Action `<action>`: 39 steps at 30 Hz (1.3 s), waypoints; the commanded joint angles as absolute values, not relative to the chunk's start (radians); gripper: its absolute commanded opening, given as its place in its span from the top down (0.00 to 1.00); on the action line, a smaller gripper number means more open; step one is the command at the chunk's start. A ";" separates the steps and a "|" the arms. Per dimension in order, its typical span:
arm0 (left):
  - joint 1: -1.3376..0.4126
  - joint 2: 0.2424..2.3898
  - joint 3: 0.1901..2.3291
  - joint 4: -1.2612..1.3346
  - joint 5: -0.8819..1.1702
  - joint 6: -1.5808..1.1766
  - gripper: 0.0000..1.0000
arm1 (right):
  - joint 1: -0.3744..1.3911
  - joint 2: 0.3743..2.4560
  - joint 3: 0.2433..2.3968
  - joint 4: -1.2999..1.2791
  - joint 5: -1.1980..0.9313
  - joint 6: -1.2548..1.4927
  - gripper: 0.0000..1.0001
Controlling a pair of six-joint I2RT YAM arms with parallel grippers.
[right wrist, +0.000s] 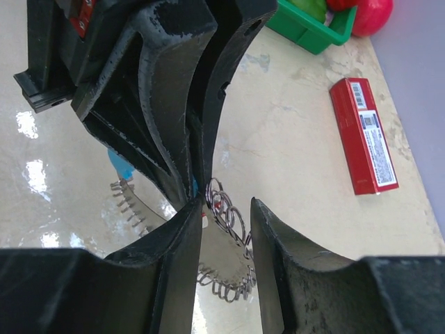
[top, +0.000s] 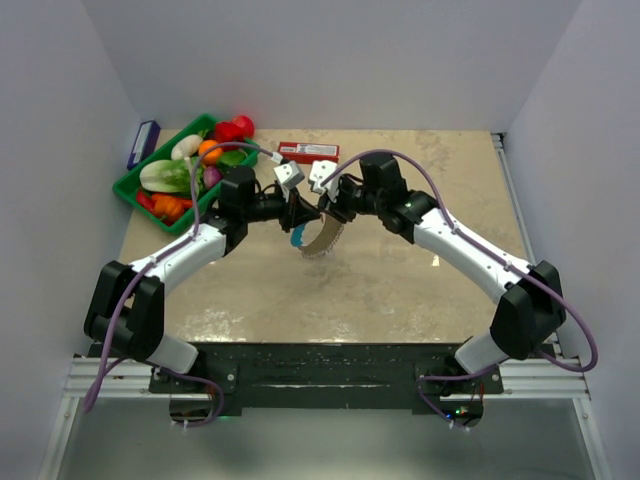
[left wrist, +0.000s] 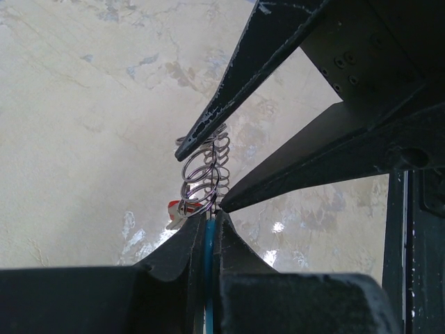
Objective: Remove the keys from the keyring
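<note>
Left jaws clamp the keyring by its blue part; my right jaws stand partly open astride the keys. It hangs over the bench, 6 o'clock from the red box. Light, floppy and slippery, I judge: best nip one key's edge

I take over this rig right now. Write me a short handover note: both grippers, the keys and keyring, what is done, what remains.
Left gripper: shut on the blue section of the keyring, which hangs from it over the table.
Right gripper: open, its fingers either side of a few keys beside the left gripper.
Done: nothing visible; keys still on the ring, none on the table.
Left: probably close on one key, work it off, repeat for the rest.
</note>
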State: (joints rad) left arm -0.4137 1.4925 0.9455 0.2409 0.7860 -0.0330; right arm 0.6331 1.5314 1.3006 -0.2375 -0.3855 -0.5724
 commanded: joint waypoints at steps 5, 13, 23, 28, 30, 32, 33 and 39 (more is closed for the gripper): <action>-0.416 1.476 0.988 0.295 0.811 -0.028 1.00 | 0.624 1.474 1.310 -0.231 -0.377 -0.626 0.63; -0.416 1.488 0.994 0.296 0.813 -0.037 1.00 | 0.650 1.511 1.379 -0.316 -0.400 -0.664 0.64; -0.416 1.493 0.994 0.298 0.813 -0.035 1.00 | 0.692 1.551 1.401 -0.299 -0.345 -0.655 0.64; -0.416 1.483 0.991 0.298 0.821 -0.037 1.00 | 0.693 1.568 1.387 -0.272 -0.313 -0.658 0.65; -0.416 1.479 0.988 0.301 0.834 -0.037 1.00 | 0.692 1.569 1.384 -0.261 -0.311 -0.654 0.66; -0.416 1.476 0.986 0.301 0.844 -0.035 1.00 | 0.680 1.565 1.388 -0.265 -0.348 -0.646 0.67; -0.416 1.474 0.986 0.301 0.844 -0.032 1.00 | 0.675 1.557 1.402 -0.284 -0.374 -0.641 0.67; -0.414 1.476 0.980 0.307 0.856 -0.025 1.00 | 0.646 1.537 1.434 -0.359 -0.477 -0.660 0.69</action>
